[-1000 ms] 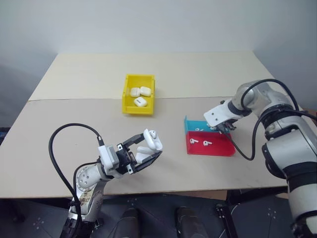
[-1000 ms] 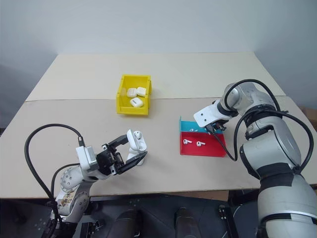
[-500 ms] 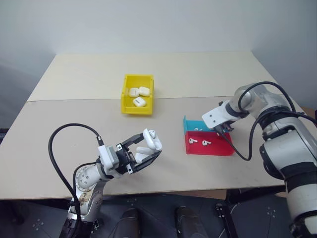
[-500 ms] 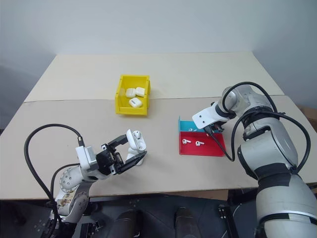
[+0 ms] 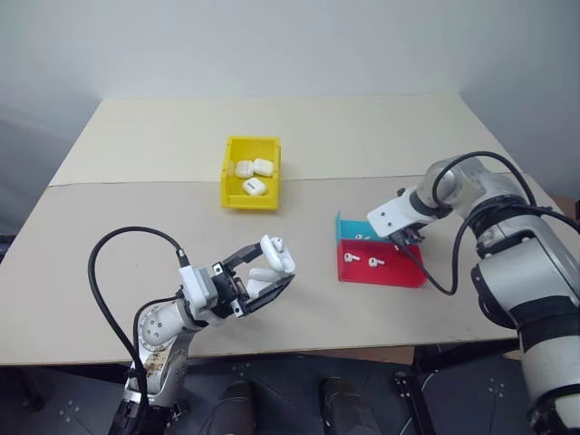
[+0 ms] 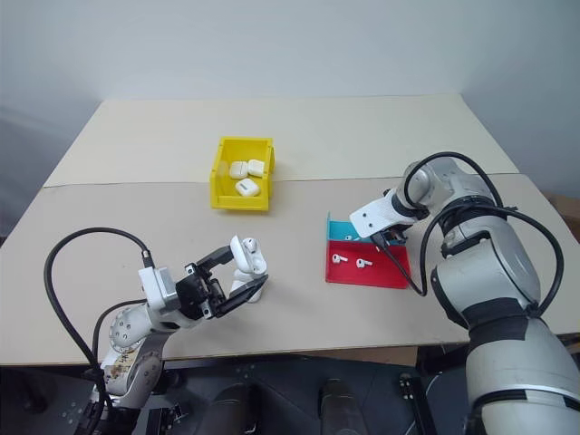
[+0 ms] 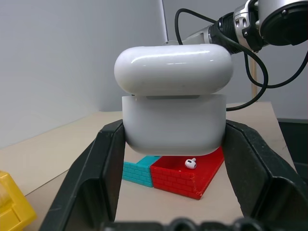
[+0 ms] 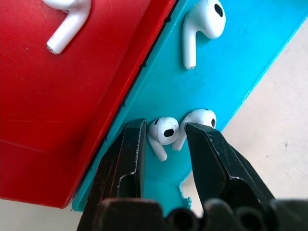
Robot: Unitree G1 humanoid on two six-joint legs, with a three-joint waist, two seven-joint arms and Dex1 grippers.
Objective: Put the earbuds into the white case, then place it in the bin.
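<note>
My left gripper [image 5: 268, 274] is shut on the white case [image 5: 273, 262], held above the table near its front edge. The case [image 7: 173, 120] has its lid flipped open. My right gripper [image 8: 166, 139] points down into the teal tray [image 8: 240, 62] and stands open. Its fingers straddle one earbud [image 8: 163, 132], and a second earbud [image 8: 199, 118] lies against one fingertip. A further earbud [image 8: 202, 24] lies deeper in the teal tray. Two earbuds [image 5: 354, 257] [image 5: 379, 262] rest in the red tray [image 5: 390, 274]. The yellow bin [image 5: 249, 201] stands at mid-table.
Three closed white cases [image 5: 255, 174] lie inside the yellow bin. The teal tray [image 5: 346, 228] and the red tray sit side by side at the table's right. A black cable loops off each arm.
The camera view has shifted slightly. Neither gripper has visibly moved, and the case is still held.
</note>
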